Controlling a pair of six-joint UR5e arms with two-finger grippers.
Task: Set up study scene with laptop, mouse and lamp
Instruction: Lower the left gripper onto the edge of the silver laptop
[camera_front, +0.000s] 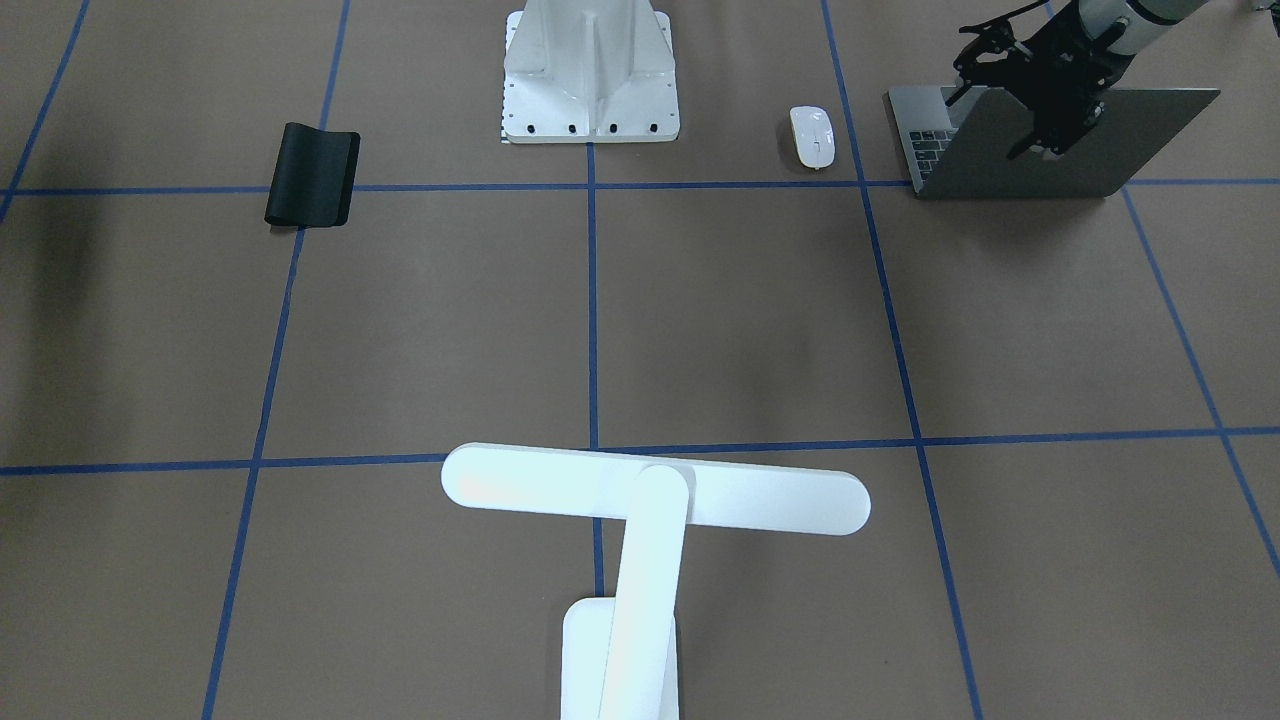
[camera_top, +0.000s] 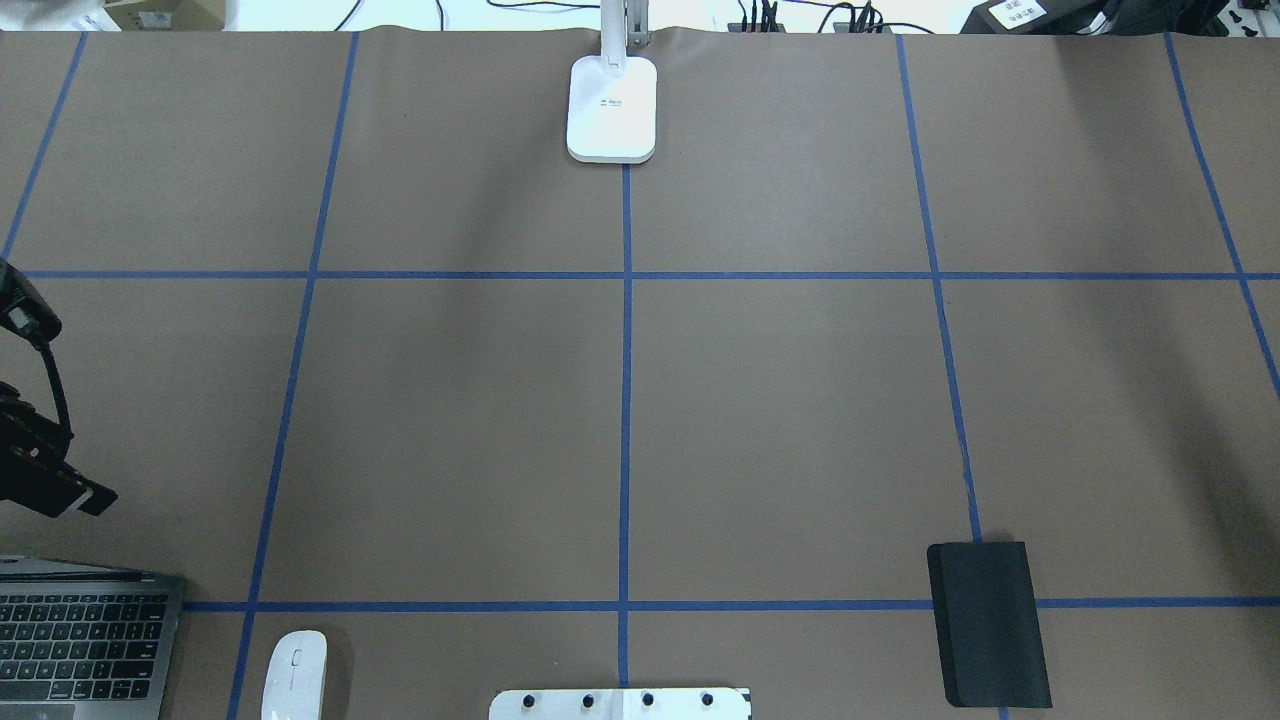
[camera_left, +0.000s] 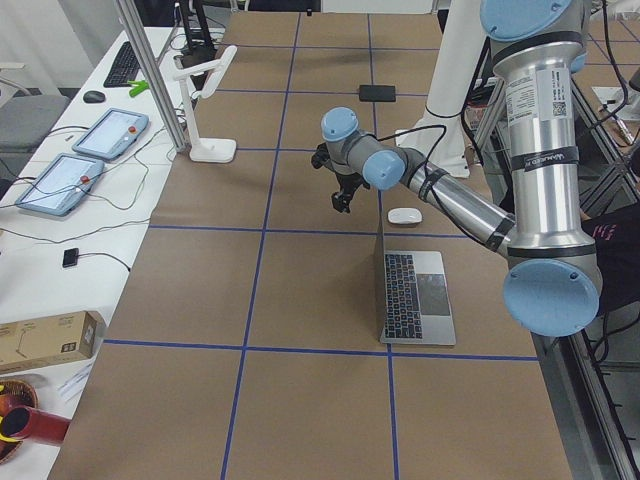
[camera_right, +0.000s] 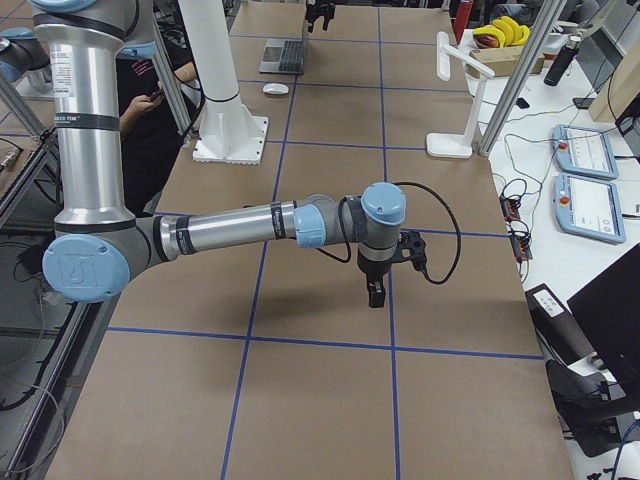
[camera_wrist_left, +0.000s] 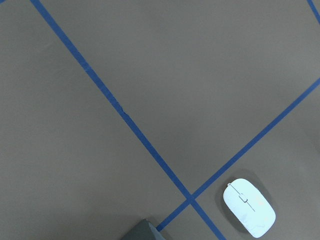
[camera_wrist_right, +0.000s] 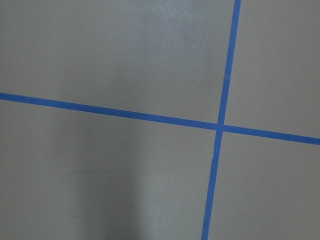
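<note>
The laptop stands open at the near left of the table, keys showing in the overhead view. The white mouse lies just beside it, apart, and shows in the left wrist view. The white lamp stands at the far middle edge on its base. My left gripper hovers above the laptop's lid, fingers wide open and empty. My right gripper hangs over bare table at the right; it is wide open.
A black square pad lies at the near right. The white bolted pedestal stands at the near middle edge. Blue tape lines divide the brown table into squares.
</note>
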